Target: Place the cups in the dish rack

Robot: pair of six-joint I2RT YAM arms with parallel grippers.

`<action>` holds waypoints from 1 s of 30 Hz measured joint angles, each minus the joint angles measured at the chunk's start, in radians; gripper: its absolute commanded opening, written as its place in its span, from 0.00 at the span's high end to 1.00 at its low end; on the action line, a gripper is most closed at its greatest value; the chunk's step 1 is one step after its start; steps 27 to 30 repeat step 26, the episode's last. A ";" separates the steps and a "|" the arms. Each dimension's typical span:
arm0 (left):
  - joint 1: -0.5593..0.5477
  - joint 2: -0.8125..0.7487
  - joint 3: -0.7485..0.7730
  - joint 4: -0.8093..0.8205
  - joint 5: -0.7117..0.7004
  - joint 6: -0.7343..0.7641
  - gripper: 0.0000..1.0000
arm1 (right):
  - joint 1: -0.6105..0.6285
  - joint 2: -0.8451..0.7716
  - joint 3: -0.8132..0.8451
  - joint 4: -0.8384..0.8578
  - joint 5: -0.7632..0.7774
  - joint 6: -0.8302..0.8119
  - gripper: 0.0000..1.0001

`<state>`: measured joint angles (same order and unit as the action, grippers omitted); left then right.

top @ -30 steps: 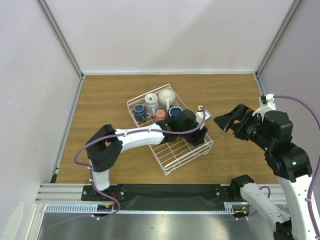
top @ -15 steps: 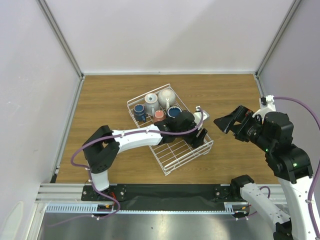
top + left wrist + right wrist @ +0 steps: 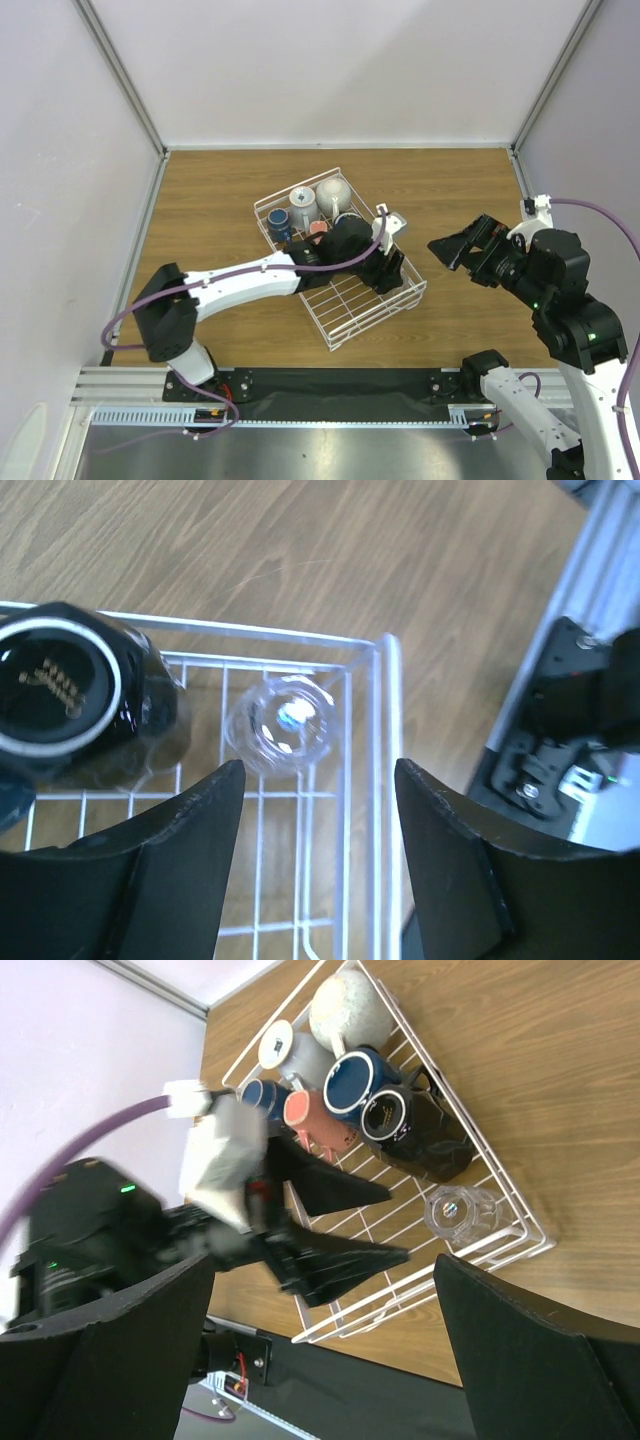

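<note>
The dish rack (image 3: 350, 305) sits diagonally at the centre of the wooden table (image 3: 210, 220) in the top view. Six mugs are grouped at its upper-left end. In the right wrist view, the cream speckled mug (image 3: 345, 1002) occupies the top of the frame, with the pale grey mug (image 3: 290, 1052) to its lower left. Below these stand the navy mug (image 3: 262, 1095), the salmon-pink mug (image 3: 308, 1112) and the blue mug (image 3: 352, 1082), close together. The black mug (image 3: 415, 1132) sits just beside the blue mug; the left wrist view shows it inverted, base up, with a gold logo on the base. A clear glass cup (image 3: 283, 725) stands apart from the black mug, inside the rack, in the corner formed by two rim wires. The left gripper (image 3: 318, 780) hangs above the rack, over the glass cup. Its jaws are spread wide and grasp nothing. The right gripper (image 3: 447, 250) hangs above bare table at the right of the top view, well apart from the rack. Its jaws are likewise spread, with nothing between them.
</note>
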<state>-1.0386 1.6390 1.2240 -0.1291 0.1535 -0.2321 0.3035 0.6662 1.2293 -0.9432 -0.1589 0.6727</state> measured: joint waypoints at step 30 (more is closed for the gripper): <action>0.083 -0.839 -0.649 0.298 -0.098 -0.514 0.00 | -0.002 -0.041 -0.298 -0.072 -0.013 -0.017 0.00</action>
